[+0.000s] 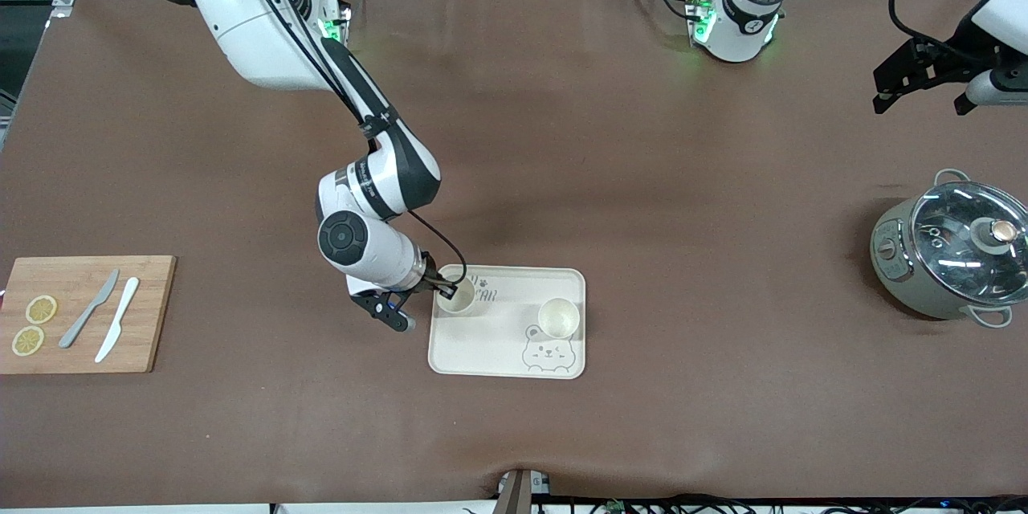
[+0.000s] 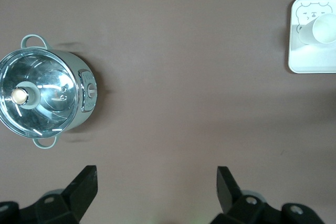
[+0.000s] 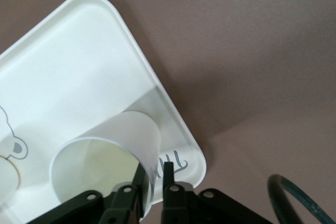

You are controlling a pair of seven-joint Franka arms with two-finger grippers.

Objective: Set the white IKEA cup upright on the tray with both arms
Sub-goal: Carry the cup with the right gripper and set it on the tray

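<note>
Two white cups stand upright on the cream bear tray (image 1: 490, 341). One cup (image 1: 456, 299) is at the tray's corner toward the right arm's end, by the lettering. The other cup (image 1: 558, 317) stands above the bear drawing. My right gripper (image 1: 444, 290) reaches down over the first cup's rim. In the right wrist view this cup (image 3: 100, 161) has its wall between the fingers of the right gripper (image 3: 154, 174); one finger is inside, and a thin gap shows at the outer finger (image 3: 168, 174). My left gripper (image 1: 921, 100) hangs open and empty over bare table at the left arm's end.
A grey pot with a glass lid (image 1: 948, 249) stands near the left arm's end, also below the left gripper (image 2: 157, 187) as the pot (image 2: 44, 98). A wooden cutting board (image 1: 148, 321) with two knives and lemon slices lies at the right arm's end.
</note>
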